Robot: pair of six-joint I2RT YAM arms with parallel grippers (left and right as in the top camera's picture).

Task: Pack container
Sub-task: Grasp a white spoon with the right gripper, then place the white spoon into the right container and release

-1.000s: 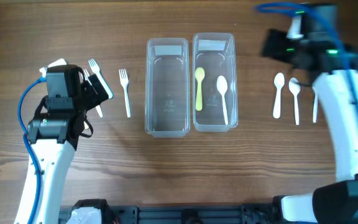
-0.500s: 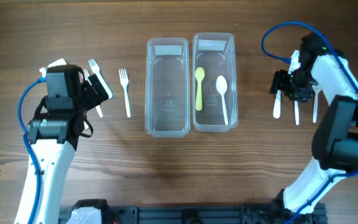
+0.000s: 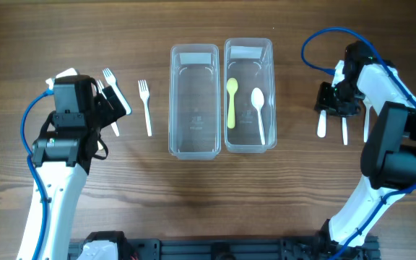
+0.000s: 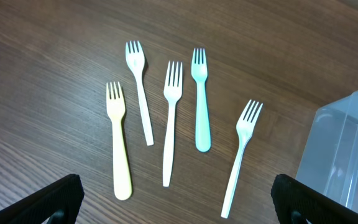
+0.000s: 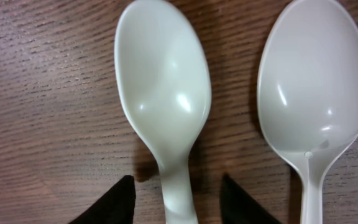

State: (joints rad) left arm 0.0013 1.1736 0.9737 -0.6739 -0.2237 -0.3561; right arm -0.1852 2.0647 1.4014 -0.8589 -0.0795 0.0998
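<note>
Close up, the right gripper (image 5: 179, 202) is open, its fingers astride a white spoon (image 5: 163, 87) at the handle, seemingly not yet clamped. Next: close and lift. Beyond, the right container (image 3: 271, 94) holds two spoons (image 3: 231, 101). The left gripper (image 4: 179, 208) hangs wide open and empty over the forks (image 4: 169, 118).

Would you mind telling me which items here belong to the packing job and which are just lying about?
For the job: left container, empty; right container, holding a yellow spoon and a white spoon; loose spoons on the right; five forks on the left.
Just lying about: nothing visible; everything on the wooden table is cutlery or containers.
</note>
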